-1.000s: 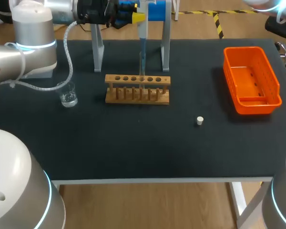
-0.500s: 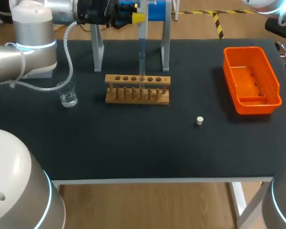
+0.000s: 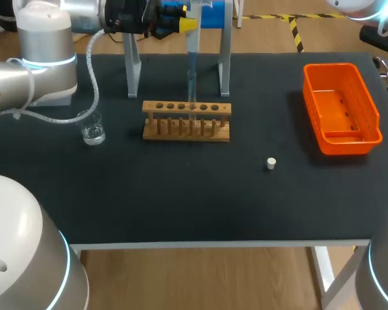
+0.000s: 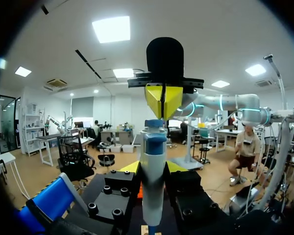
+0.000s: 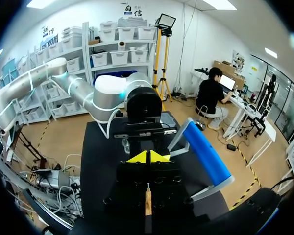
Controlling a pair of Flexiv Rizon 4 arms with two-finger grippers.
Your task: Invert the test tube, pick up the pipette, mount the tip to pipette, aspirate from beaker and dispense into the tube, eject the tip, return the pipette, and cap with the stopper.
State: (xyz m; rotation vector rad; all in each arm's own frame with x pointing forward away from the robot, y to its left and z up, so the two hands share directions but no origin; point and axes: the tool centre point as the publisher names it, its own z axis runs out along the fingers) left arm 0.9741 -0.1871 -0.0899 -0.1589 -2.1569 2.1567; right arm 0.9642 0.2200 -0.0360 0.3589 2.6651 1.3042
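Black table (image 3: 181, 194). Nearest, small white cylindrical stopper (image 3: 270, 163), alone. Farther back, clear glass beaker (image 3: 92, 127), wooden test tube rack (image 3: 186, 121) and orange plastic basket (image 3: 339, 106). At the far edge, white-and-blue pipette (image 4: 153, 181) upright, clamped in left pincer (image 4: 153, 169), tip over the rack. Right pincer (image 5: 148, 157) tips pressed together, just above the pipette's blue top.

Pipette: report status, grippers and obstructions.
Left gripper shut on pipette, tip down at the wooden rack. Right gripper shut, empty. Stopper loose on the table. No obstruction seen at the rack.
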